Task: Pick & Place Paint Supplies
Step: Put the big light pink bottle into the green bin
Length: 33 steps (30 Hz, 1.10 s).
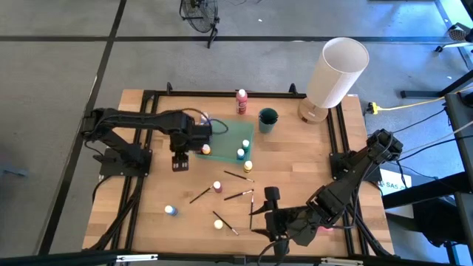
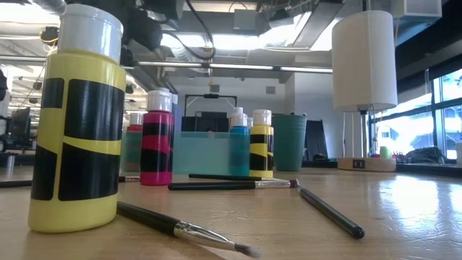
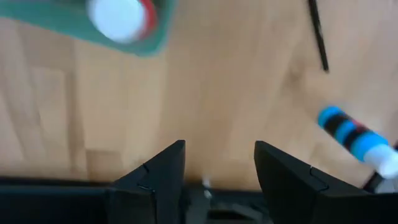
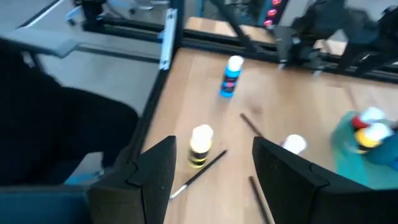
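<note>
Could bump the orange bottle (image 1: 206, 149) on the teal tray (image 1: 222, 131) (left gripper (image 1: 179, 163) just beside it, fingers apart, holding nothing), with right gripper (image 1: 267, 222) open and empty near the loose brushes (image 1: 239, 195).

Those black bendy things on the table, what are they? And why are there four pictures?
They are two robot arms with pincer hands. One camera looks down from above, one sits at table height, and one rides on each wrist. On the wooden table lie little paint bottles, like the blue one, and thin brushes. A teal tray holds some bottles. The left gripper hangs beside the tray, open and empty. The right gripper waits near the brushes, open and empty too.
</note>
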Tool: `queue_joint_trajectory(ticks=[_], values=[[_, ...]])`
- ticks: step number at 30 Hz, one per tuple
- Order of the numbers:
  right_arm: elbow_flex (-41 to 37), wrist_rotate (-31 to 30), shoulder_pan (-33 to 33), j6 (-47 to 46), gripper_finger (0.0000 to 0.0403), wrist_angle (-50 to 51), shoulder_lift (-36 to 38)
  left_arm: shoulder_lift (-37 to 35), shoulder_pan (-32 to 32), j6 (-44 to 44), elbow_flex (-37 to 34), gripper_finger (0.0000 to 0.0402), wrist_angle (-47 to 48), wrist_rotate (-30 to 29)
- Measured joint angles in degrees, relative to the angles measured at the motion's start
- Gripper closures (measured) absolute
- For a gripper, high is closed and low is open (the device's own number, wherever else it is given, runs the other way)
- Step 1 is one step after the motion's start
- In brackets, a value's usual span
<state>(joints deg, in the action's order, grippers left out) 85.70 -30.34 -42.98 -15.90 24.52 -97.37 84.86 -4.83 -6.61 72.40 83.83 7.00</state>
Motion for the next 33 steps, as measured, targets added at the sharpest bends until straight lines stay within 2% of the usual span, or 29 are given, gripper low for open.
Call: queue_joint_trajectory(ticks=[7,16,22,27,33], values=[[0.0,3.8,0.0,1.1,0.0187,1.0,-2.8,0.0,7.5,-1.9,0.0,0.0223,6.2,-0.8],[0.0,3.0,0.6,-0.6,0.0187,1.8,-5.7,-3.1,16.4,-5.5,0.0,0.0232,6.2,-12.7],[0.0,3.7,1.0,-12.5,0.0187,6.4,-5.7,-12.7,21.4,-11.7,0.0,0.0233,6.2,-17.1],[0.0,5.1,1.1,-20.0,0.0187,11.0,-5.4,-22.2,26.6,-18.2,0.0,0.0233,5.2,-25.5],[0.0,5.4,2.2,-27.2,0.0186,13.3,-2.4,-30.7,31.9,-20.4,-0.6,0.0233,-4.0,-33.1]])
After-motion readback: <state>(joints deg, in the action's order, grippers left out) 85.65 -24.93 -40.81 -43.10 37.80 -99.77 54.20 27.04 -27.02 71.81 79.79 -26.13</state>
